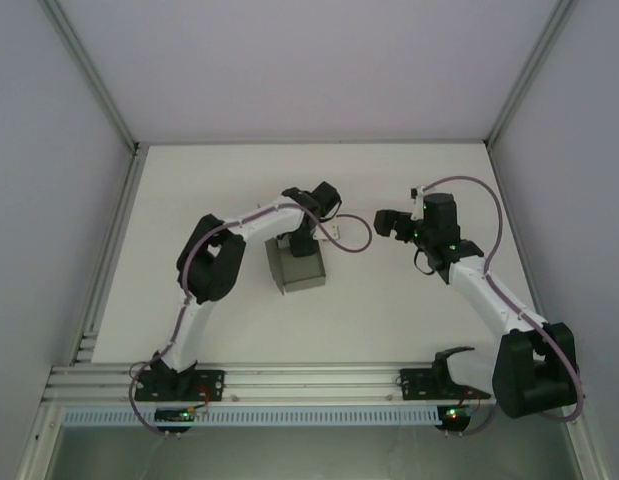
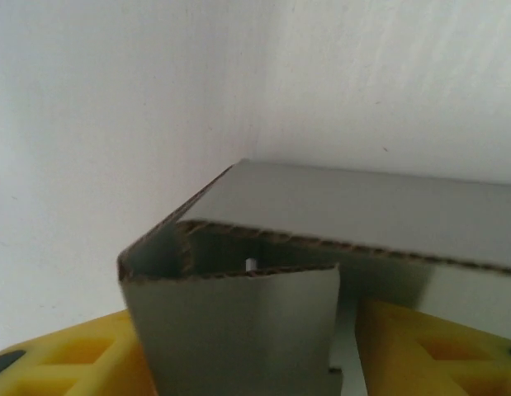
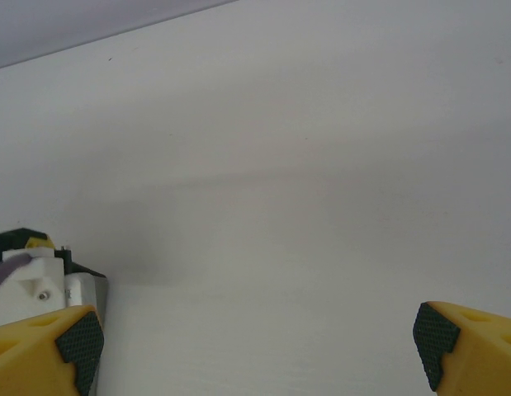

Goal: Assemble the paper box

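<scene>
Paper box point(image 1: 297, 268) part-formed: walls raised, folding apparently unfinished.
Mid-table, the left gripper point(image 2: 255, 351) straddles the box's folded corner wall, clamped or loose I cannot tell; the right gripper point(image 3: 255, 342) is spread wide, empty, well apart.

no readable text, labels, brands or numbers — plain surfaces, nothing legible in any view
</scene>
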`<state>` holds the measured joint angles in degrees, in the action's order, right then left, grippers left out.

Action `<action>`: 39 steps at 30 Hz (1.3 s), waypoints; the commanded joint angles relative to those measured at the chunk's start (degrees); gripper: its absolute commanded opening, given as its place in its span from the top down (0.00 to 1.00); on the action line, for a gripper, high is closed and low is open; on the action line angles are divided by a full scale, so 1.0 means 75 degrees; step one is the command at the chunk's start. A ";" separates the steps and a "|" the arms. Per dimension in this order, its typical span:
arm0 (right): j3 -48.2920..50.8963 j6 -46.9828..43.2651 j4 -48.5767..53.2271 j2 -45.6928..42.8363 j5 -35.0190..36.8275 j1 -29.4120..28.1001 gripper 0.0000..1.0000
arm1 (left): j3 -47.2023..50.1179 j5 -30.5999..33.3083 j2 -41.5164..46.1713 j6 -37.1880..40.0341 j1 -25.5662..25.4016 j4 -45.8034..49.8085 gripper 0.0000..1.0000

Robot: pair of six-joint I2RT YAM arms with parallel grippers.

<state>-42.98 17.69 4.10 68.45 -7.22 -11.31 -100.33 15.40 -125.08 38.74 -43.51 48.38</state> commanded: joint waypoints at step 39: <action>-0.9661 -0.8831 0.7113 0.8539 -0.4023 -0.2476 0.18 | 0.6372 -0.3081 0.6452 -0.7654 0.4545 -0.4123 0.01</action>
<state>-111.18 -39.70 45.65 130.23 -33.06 -29.56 -52.82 -6.04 -78.08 -15.09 -9.96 18.35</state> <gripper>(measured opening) 0.821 0.995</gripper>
